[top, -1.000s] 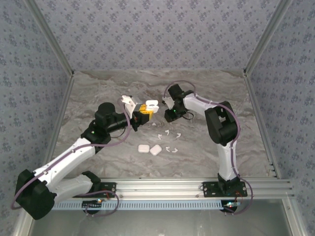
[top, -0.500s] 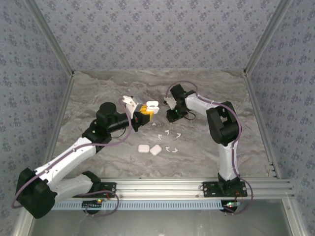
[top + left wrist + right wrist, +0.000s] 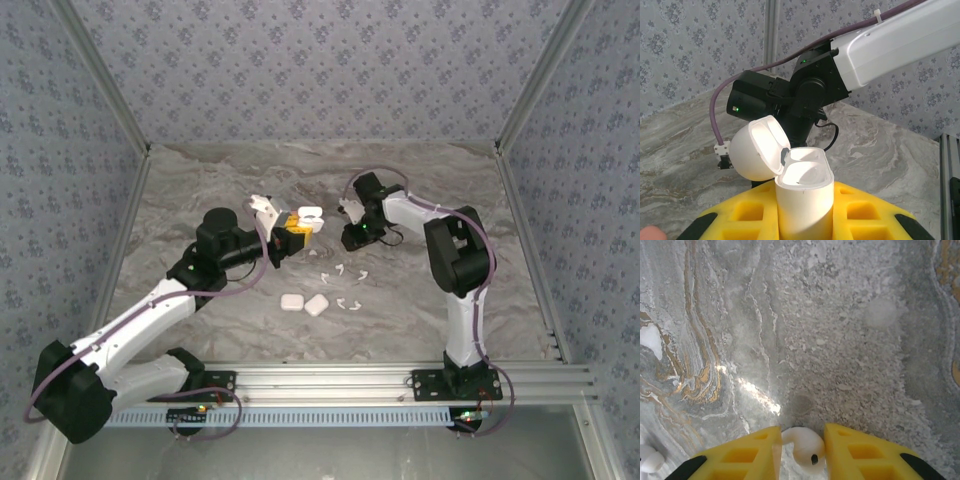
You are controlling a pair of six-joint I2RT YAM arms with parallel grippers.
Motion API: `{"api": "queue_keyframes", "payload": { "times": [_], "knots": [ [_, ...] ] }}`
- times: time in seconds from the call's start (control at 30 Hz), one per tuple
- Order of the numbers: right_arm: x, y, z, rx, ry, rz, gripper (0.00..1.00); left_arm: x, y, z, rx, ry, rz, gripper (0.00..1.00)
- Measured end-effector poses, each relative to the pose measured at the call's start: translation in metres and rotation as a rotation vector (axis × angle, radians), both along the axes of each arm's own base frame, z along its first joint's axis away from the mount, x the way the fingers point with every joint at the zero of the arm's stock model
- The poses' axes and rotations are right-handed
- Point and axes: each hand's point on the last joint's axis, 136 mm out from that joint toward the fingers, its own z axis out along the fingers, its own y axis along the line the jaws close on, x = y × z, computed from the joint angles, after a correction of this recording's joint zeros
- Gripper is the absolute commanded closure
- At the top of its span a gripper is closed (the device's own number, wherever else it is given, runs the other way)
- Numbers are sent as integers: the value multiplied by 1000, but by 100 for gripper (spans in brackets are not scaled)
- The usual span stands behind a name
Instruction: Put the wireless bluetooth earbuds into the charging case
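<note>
White charging case [image 3: 804, 197] and earbud [image 3: 804, 446], yellow gripper fingers [image 3: 747, 446], grey gold-veined marbled table [image 3: 420, 295], blue-grey floral walls [image 3: 320, 70].

A grey marbled surface [image 3: 200, 180] with pale veins forms the bottom of the enclosure. Blue-grey wallpaper [image 3: 320, 70] with a small floral repeat covers the back and both side walls. Slanted aluminium posts [image 3: 105, 75] mark the rear corners, and a slotted aluminium rail [image 3: 330, 378] runs along the near edge. Close up, the stone shows ochre streaks [image 3: 690, 365] and a bright glare patch [image 3: 757, 397].

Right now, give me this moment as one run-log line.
left gripper: shut on open charging case | right gripper: part open around white earbud | earbud: not yet in case
</note>
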Motion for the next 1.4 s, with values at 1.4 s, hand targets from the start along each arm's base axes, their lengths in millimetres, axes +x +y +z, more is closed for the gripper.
{"api": "queue_keyframes", "payload": {
  "times": [1.4],
  "knots": [
    [-43, -32, 203, 195, -597, -50, 83, 22, -26, -39, 39, 117, -45, 96]
  ]
}}
